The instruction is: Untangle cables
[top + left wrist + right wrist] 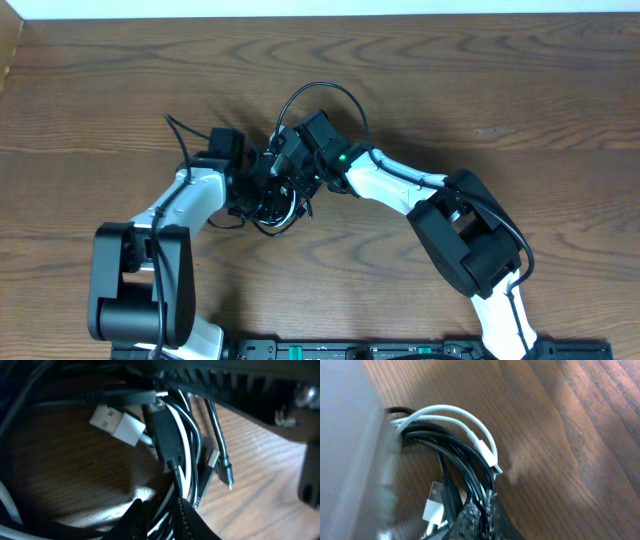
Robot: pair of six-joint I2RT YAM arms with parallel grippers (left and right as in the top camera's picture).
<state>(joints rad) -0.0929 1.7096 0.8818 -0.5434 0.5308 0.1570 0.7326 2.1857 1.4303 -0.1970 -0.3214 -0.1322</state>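
- Count: two arms, two grippers, and one knot of cables [272, 208] on the wooden table [500, 80]. The knot holds white strands and several black ones.
- The overhead view alone shows the layout. The knot lies mid-table between the left gripper [255, 190] and the right gripper [300, 185]. One black loop [330, 92] arcs out on the near side.
- The left wrist view alone shows one white flat plug [117, 424], one black plug [167, 440] and several slim black connectors [223, 466]. They lie just beyond the left gripper [165, 520]. It is closed to a narrow gap around the black and white strands running between its fingertips [195, 522].
- The right wrist view alone shows a smooth white cord ending in a slim white plug [487, 455].
- The right gripper [481, 512] has its fingertips together. Black strands run down to them, but whether any is pinched cannot be told.
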